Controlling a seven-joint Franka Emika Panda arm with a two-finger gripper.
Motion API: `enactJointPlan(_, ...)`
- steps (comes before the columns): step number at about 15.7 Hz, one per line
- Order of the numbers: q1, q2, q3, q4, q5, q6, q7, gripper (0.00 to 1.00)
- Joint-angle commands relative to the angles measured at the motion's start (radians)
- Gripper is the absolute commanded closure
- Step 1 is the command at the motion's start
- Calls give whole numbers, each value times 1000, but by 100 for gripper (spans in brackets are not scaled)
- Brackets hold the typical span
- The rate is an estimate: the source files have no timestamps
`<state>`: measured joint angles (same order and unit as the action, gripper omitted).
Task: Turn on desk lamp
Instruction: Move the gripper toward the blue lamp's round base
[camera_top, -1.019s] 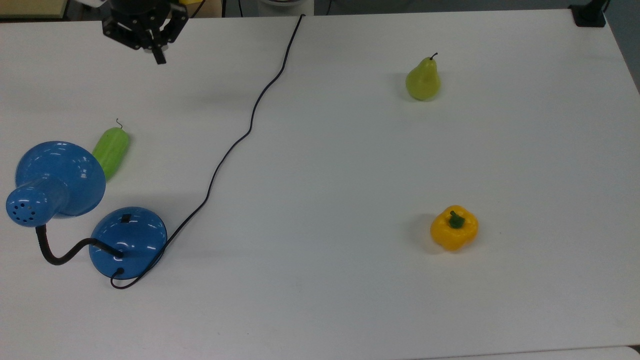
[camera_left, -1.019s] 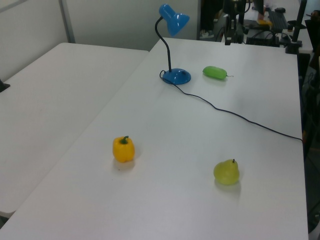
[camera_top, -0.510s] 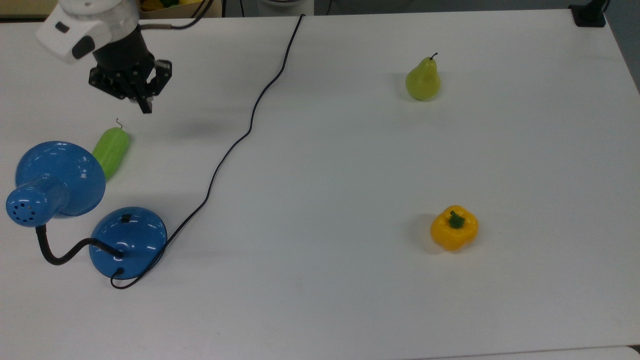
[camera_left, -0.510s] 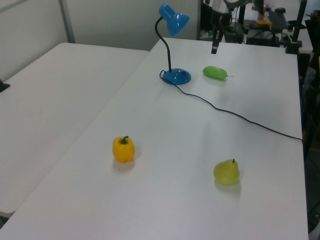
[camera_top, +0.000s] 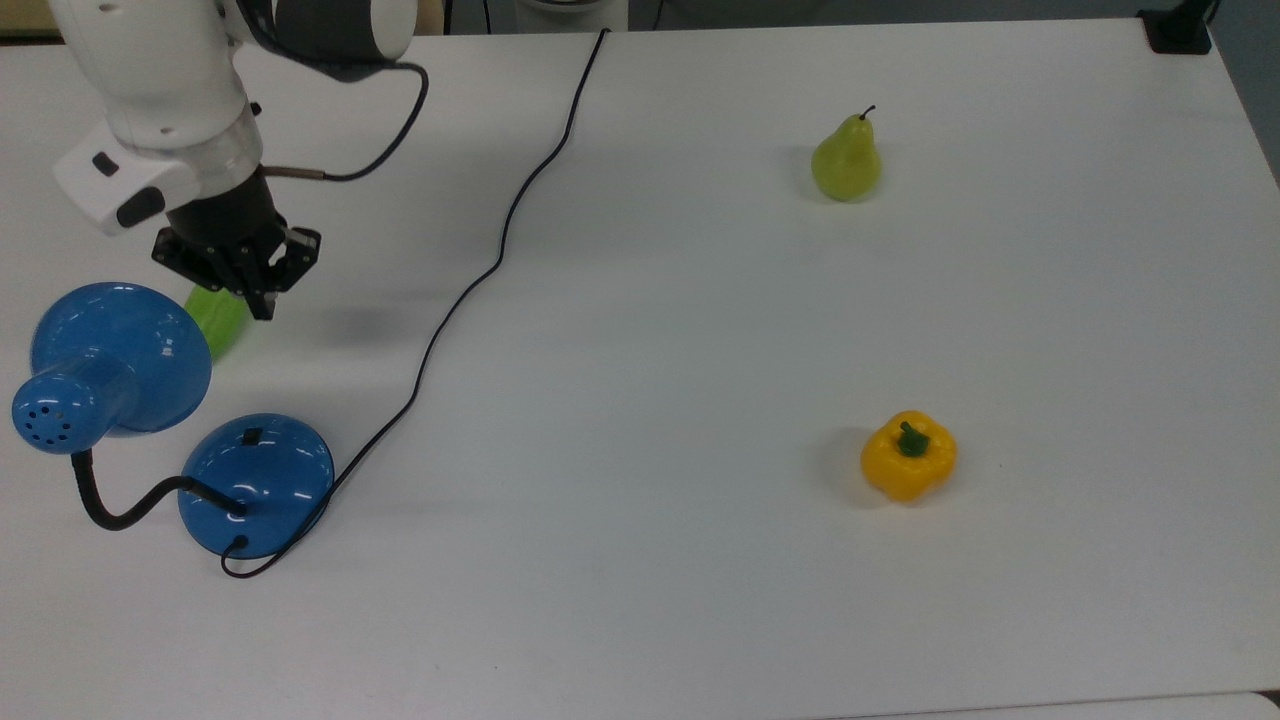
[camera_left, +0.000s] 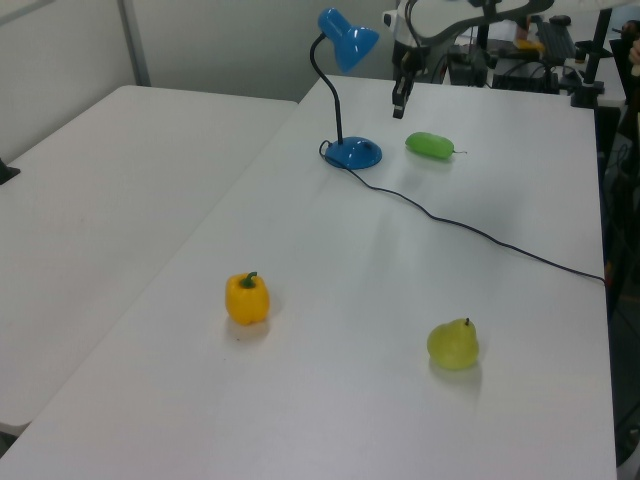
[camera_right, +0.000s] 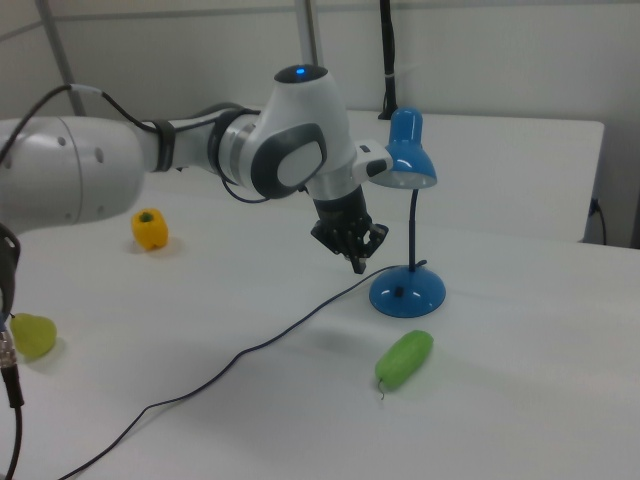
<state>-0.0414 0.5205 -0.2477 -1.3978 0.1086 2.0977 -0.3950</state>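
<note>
Far left in the top view: desk lamp (camera_top: 255, 485), domed base flat on the table (camera_top: 700, 600), small black switch (camera_top: 252, 436) on the dome's upper side, bell shade (camera_top: 120, 355) bent over beside it.

Just to the shade's right: gripper (camera_top: 263, 308), pinched closed on nothing, tip aimed down, over the near end of a green cucumber (camera_top: 215, 325), well apart from the switch.

Further right: black cord (camera_top: 500, 250) snaking from the base to the far table edge.

Likely snags from here:
- clipping the shade rim while crossing to the base, so close alongside;
- nudging the cucumber if dropped too low too soon;
- glancing off the glossy dome and missing so small a switch;
- shoving the light base instead of pressing it.

Right half: pear (camera_top: 846, 160), then yellow pepper (camera_top: 908, 455), both loose on the bare tabletop, held in nothing.
</note>
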Motion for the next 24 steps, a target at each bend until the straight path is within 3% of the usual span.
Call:
enactJointPlan(1,-2,58,1,39,20,68,38,100)
enactJointPlan(16,-26,162,5,26,26,300,38,100)
enactJointPlan(24,-43,95,5,-33,16,286,16,100)
